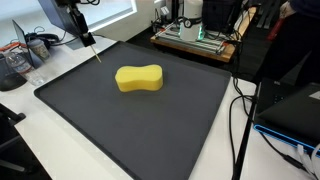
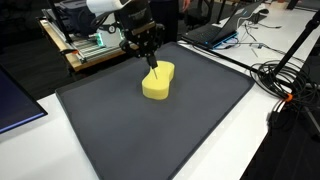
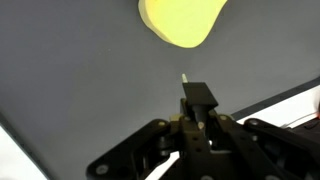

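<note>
A yellow peanut-shaped sponge point(image 1: 138, 78) point(image 2: 157, 82) lies on a large black mat point(image 1: 120, 125) point(image 2: 130, 135). My gripper point(image 1: 84, 38) point(image 2: 148, 52) hangs over the mat's far edge, shut on a thin pale stick point(image 1: 92, 48) whose tip points down at the mat. In the wrist view the shut gripper point(image 3: 196, 105) clamps the stick point(image 3: 190, 90). Its tip is well above the bare mat point(image 3: 80, 80), a short way from the sponge point(image 3: 180, 20) and not touching it.
The mat rests on a white table point(image 1: 20, 150). Black cables point(image 1: 240, 100) point(image 2: 285, 80) and a dark device point(image 1: 290, 110) lie beside the mat. An electronics rack point(image 1: 195, 35) point(image 2: 95, 45) stands behind it. A laptop point(image 2: 15, 100) sits at one side.
</note>
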